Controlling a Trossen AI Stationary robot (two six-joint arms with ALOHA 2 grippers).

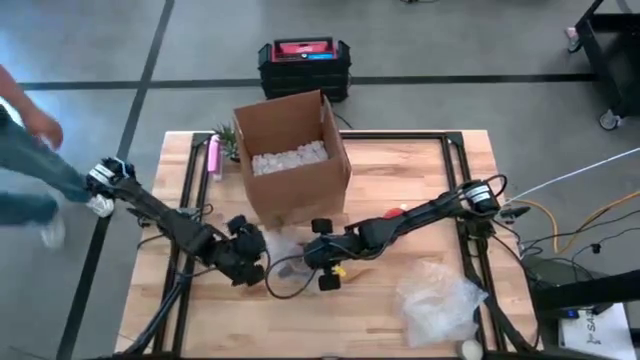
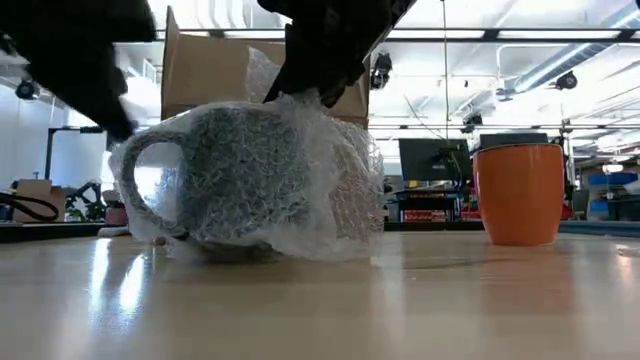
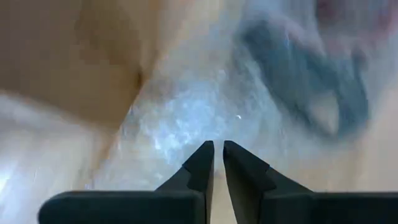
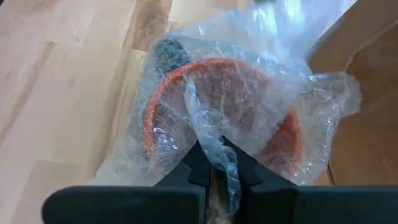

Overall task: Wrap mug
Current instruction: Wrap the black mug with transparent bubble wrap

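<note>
Right gripper (image 4: 214, 163) pinching bubble wrap (image 4: 217, 134) over rigid, breakable mug (image 2: 240, 170); left gripper (image 3: 217, 155) nearly shut, empty.

bright overhead room light; glare on the table (image 2: 300, 300); left wrist view heavily motion-blurred.

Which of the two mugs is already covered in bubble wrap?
The grey mug with the orange inside, standing upright under the bubble wrap that the right end effector pinches. The orange mug stands upright and bare.
</note>
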